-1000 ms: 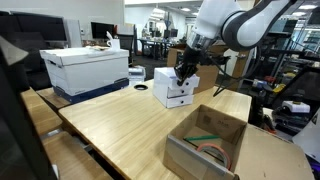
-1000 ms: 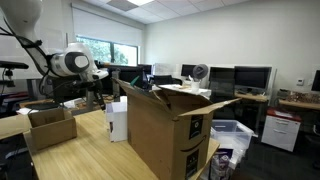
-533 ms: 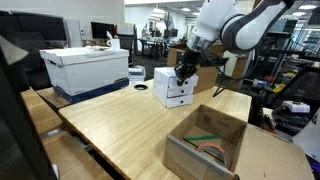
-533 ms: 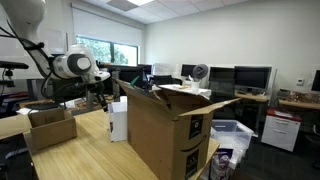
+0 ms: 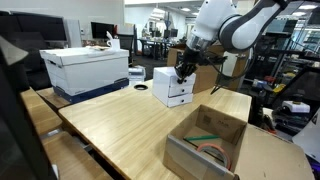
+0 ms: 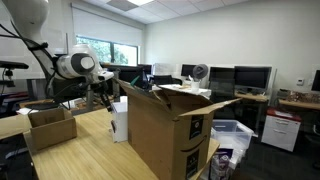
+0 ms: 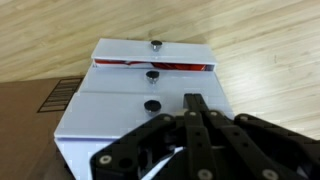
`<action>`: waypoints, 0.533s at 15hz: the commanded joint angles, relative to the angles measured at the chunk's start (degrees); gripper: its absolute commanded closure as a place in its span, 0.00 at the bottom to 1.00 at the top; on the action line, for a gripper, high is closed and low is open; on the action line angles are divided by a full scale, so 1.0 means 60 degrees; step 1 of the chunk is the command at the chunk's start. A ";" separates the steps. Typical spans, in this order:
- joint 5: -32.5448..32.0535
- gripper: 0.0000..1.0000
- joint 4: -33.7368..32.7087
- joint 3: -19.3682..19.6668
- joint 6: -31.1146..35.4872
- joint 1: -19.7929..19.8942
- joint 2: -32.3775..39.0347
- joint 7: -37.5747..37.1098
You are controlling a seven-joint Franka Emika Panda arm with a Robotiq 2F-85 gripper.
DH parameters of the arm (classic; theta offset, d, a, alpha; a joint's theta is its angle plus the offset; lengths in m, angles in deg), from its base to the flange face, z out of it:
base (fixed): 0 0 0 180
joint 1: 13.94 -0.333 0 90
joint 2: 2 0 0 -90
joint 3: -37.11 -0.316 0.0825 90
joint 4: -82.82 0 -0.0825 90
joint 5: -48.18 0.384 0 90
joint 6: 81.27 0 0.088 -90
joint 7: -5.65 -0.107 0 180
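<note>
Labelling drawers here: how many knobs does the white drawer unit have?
3, in a row on the white drawer unit: far knob, middle knob, near knob; the gripper may hide more.

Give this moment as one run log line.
jaws: shut | position: at front of white drawer unit | one drawer: slightly open, red inside | unit on: wooden table

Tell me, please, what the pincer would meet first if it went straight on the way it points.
Probably the front of the white drawer unit, right under the shut pincer in the wrist view; the gap is unclear.
</note>
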 commanded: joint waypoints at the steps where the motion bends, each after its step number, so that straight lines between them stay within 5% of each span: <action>1: -0.0276 0.98 -0.0211 0.0067 0.0063 -0.0017 0.0120 -0.0173; 5: 0.0749 0.98 0.0114 -0.0178 0.0222 0.0017 -0.0040 0.0484; 6: 0.1710 0.72 0.0472 -0.0450 -0.0025 0.0038 -0.0412 0.1247; 8: 0.3082 0.71 0.0756 -0.0744 -0.0365 -0.0090 -0.0751 0.2425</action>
